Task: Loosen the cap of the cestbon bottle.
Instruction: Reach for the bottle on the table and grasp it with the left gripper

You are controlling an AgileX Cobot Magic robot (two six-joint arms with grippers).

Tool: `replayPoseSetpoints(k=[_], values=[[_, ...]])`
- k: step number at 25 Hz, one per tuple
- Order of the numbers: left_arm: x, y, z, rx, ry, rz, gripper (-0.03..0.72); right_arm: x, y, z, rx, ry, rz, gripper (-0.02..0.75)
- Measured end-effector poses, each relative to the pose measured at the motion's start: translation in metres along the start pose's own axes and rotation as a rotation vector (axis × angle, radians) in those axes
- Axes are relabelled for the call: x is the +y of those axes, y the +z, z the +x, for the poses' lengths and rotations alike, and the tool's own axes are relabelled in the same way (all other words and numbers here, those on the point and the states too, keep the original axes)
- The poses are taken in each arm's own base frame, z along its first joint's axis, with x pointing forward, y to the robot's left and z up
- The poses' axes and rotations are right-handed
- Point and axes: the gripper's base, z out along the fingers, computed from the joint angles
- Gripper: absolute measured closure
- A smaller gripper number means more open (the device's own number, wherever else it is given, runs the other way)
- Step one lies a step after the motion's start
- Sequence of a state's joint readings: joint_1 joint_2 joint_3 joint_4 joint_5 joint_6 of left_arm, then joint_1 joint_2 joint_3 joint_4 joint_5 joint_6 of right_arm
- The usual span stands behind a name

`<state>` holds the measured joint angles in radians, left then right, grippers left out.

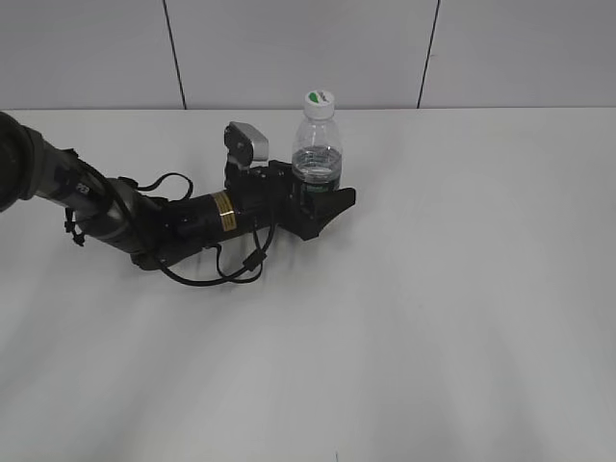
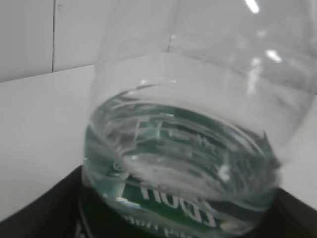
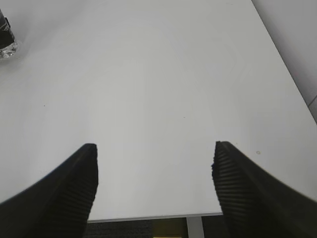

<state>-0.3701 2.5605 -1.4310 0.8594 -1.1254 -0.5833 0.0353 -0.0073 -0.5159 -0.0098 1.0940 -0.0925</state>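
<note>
The cestbon bottle stands upright on the white table, clear with water inside and a dark green label band low down. Its white cap with a green mark sits on the neck, and nothing touches it. My left gripper reaches in from the left and is closed round the bottle's lower body at the label. In the left wrist view the bottle fills the frame, with a black finger at each lower corner. My right gripper hangs open over bare table, far from the bottle.
The white table runs back to a pale panelled wall. The left arm and its cables lie low across the table's left side. The table's near edge shows under the right gripper.
</note>
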Motion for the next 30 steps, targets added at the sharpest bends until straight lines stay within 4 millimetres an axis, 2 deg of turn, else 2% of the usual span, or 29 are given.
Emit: replayPoseSetpoints(k=[24,27,30], values=[[-0.0004,0.0019,-0.0030,-0.038,0.006,0.020,0.157,0.0000,0.0000,0.0000,0.000,0.000,0.000,0.186],[0.0000,0.0019,-0.0032,-0.040,0.011,0.016,0.183,0.0000,0.0000,0.0000,0.000,0.000,0.000,0.186],[0.0004,0.0019,-0.0036,-0.045,0.026,0.011,0.251,0.0000,0.0000,0.0000,0.000,0.000,0.000,0.186]])
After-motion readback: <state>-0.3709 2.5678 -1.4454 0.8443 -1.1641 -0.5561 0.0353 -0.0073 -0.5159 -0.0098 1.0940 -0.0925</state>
